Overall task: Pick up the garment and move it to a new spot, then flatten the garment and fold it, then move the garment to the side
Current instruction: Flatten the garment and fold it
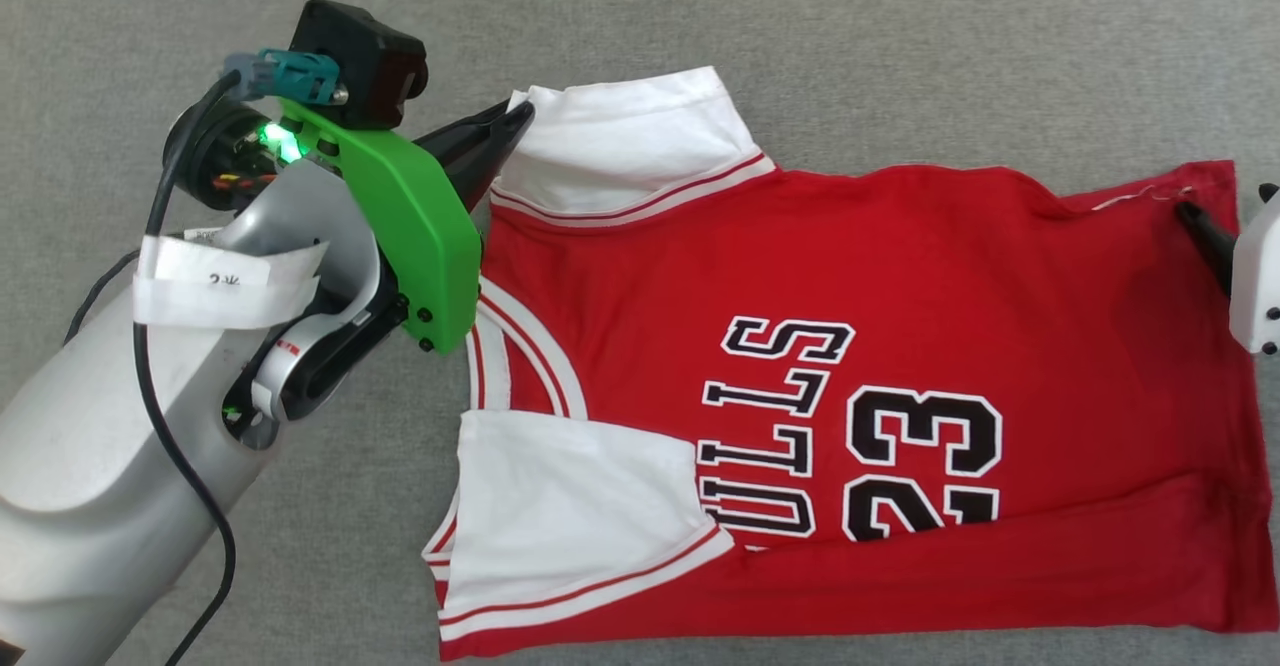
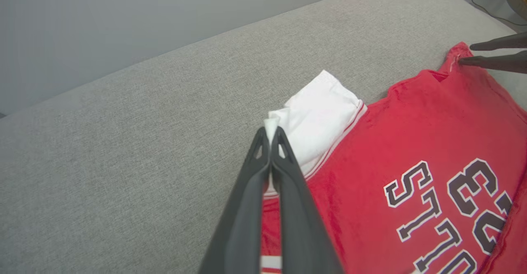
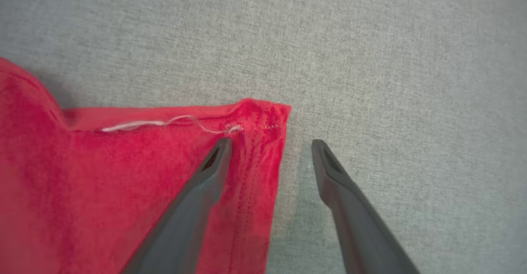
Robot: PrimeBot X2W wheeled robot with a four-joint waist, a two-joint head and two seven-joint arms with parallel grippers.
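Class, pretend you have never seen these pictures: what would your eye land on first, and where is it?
The red jersey with bold black-and-white lettering, spread across the grey upholstered surface, grabs attention first. Next comes the bright green bracket on the left arm, whose left claw is shut on the corner of the upper white sleeve. At the hem corner the right claw stands open, one finger on the cloth.

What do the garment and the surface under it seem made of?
The garment looks like soft matte knit jersey, perhaps cotton or polyester: it creases, and its hem shows stitching. The surface looks like grey woven upholstery fabric, matte, with a speckled weave.
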